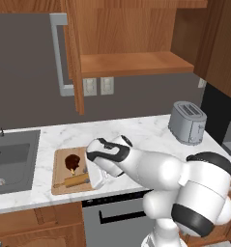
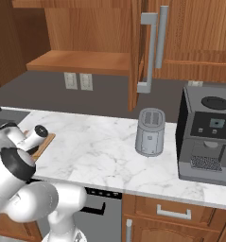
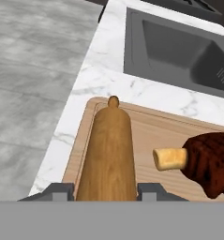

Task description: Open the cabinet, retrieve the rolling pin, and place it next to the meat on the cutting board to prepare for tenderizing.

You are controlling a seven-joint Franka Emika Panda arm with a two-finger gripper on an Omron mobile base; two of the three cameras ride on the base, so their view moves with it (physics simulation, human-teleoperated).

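Observation:
The rolling pin (image 3: 108, 150) lies along the front edge of the cutting board (image 3: 151, 126), one thin handle pointing away from the hand. My gripper (image 3: 106, 190) straddles its near end, both fingertips pressed against its sides, shut on it. Just beside the pin rests the meat (image 3: 212, 161), its pale bone pointing at the pin. From the left base view the rolling pin (image 1: 71, 182) sits low on the cutting board (image 1: 60, 171) in front of the meat (image 1: 72, 161), with the gripper (image 1: 95, 179) at its right end. Above, the cabinet (image 1: 136, 62) stands open, its shelf bare.
A grey sink (image 1: 10, 159) lies left of the board. A toaster (image 1: 187, 123) and a coffee machine (image 2: 209, 134) stand on the marble counter to the right. The open left cabinet door (image 1: 73, 53) juts out over the counter. The counter's front edge runs just beyond the board.

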